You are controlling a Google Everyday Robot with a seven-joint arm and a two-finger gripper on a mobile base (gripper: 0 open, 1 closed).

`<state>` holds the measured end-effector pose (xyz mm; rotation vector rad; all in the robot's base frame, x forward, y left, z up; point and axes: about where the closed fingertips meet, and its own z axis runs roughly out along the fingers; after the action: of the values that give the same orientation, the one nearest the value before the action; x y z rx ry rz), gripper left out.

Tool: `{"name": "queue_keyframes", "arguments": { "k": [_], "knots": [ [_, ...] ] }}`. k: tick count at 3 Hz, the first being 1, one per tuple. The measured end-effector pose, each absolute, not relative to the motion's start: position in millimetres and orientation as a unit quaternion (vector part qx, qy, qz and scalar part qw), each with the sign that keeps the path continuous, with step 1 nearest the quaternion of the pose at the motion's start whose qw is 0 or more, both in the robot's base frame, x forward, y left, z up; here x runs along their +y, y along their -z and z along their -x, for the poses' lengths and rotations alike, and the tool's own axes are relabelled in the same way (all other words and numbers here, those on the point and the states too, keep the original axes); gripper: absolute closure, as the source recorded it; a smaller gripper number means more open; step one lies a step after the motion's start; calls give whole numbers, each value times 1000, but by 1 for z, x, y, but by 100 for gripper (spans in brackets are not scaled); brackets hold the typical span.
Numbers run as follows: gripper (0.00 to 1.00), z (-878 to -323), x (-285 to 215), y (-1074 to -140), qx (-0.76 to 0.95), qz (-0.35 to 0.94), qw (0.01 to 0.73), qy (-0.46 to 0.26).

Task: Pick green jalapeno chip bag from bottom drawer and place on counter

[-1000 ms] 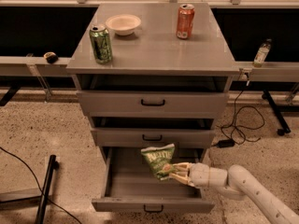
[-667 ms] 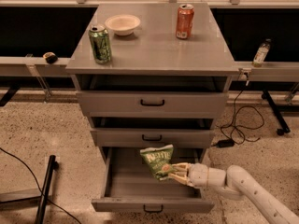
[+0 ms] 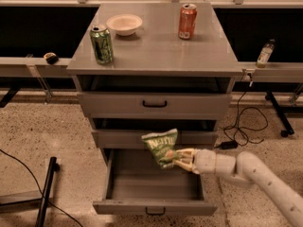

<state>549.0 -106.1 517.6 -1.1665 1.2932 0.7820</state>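
Observation:
The green jalapeno chip bag [image 3: 162, 148] is a small crinkled green foil bag with a pale top edge. My gripper [image 3: 180, 158] is shut on the bag's right side and holds it in the air above the open bottom drawer [image 3: 156, 188], in front of the middle drawer. My white arm comes in from the lower right. The bottom drawer is pulled out and its floor shows bare. The counter [image 3: 151, 46] is the flat grey top of the cabinet, well above the bag.
On the counter stand a green drink can [image 3: 102, 44] at the left, a pale bowl [image 3: 124, 24] behind it and an orange can [image 3: 187, 21] at the back right. The two upper drawers are closed. Cables lie on the floor at right.
The bag has been lifted higher out of the bottom drawer, from just above its floor to the level of the middle drawer's front. The gripper rose with it.

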Motion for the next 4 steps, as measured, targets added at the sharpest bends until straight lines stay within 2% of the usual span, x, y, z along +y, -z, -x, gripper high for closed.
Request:
{"name": "queue_keyframes", "arguments": {
  "k": [2,4],
  "knots": [
    [100,-590,-131,-708,521,566,593,-236],
    [100,-649,-165,-850,528,573,597,-190]
  ]
}}
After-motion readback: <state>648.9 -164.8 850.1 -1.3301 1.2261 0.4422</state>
